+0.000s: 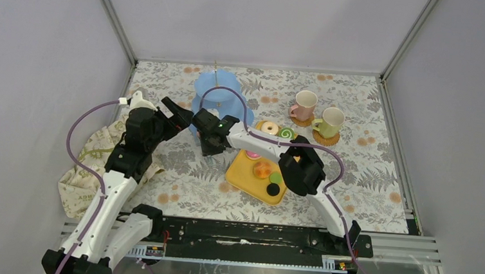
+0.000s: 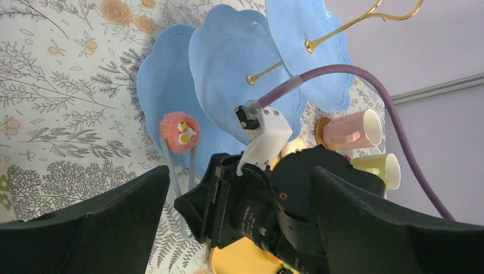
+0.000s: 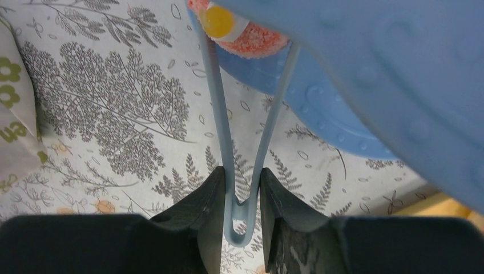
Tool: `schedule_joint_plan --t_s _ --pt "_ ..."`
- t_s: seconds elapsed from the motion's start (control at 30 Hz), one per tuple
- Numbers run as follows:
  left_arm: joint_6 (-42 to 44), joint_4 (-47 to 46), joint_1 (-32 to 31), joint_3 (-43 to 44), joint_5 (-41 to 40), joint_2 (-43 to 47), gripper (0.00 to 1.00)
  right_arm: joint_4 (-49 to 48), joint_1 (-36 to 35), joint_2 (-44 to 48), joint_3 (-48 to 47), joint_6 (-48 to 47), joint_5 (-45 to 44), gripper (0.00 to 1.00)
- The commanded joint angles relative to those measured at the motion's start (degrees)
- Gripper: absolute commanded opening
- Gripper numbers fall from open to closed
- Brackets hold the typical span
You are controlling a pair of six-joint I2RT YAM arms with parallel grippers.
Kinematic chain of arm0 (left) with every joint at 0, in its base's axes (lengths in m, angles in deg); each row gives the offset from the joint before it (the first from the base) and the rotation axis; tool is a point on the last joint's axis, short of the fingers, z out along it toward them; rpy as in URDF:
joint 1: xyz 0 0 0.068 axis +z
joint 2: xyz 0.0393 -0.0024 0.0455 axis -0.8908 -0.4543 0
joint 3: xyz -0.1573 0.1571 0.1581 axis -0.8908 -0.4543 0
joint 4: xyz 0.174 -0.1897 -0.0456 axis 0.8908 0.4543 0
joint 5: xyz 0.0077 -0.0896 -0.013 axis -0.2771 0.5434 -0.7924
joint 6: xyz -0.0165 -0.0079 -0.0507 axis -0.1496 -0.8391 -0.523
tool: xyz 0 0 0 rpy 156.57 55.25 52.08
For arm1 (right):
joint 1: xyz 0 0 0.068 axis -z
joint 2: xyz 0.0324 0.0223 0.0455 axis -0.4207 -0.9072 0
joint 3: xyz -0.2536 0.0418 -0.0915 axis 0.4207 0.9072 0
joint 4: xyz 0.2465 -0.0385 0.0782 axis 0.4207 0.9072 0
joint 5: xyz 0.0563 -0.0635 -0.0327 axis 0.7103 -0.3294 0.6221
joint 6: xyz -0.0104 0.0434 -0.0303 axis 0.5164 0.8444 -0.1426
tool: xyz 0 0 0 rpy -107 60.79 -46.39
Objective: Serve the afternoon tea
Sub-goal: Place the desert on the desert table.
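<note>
Top external view: a light-blue three-tier stand sits far back on the bench, nearly bare. Yellow tray holds several unserved pastries. Pink mug and pale green mug stand at right. Left claw gapes empty. Right claw clamps tongs around a pink pastry on the bottom tier.

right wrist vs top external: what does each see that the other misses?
Right wrist only: pale blue plastic tongs clamped in the right end effector, their tips pinching a fuzzy pink toy pastry with a yellow dot at the lowest plate of the light-blue three-tier stand.
Top external only: pink mug and pale green mug on round coasters, the open left end effector, more toy pastries on the yellow rectangular tray.
Both: the stand, the right end effector, the leaf-print table cover, the beige cloth with green print.
</note>
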Motion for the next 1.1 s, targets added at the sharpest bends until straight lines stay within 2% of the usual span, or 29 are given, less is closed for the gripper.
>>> schedule_joint_plan --t_s 0.0,0.2,0.53,1.07 --pt "1.21 2.23 -0.12 0.73 0.54 1.45 1.0 1.17 0.64 -1.85 -7.1 0.52 -0.28 0.18" --pt "1.39 2.85 -0.11 0.7 0.5 2.32 1.0 1.6 0.88 -3.57 -9.87 1.79 -0.67 0.17" --pt "0.9 2.79 -0.11 0.31 0.87 2.95 1.0 -4.65 0.55 1.52 -1.99 5.41 -3.99 0.17" --pt "1.11 3.53 -0.1 -0.03 0.34 5.04 1.0 -5.76 -2.42 0.93 -5.25 6.9 -11.21 0.17"
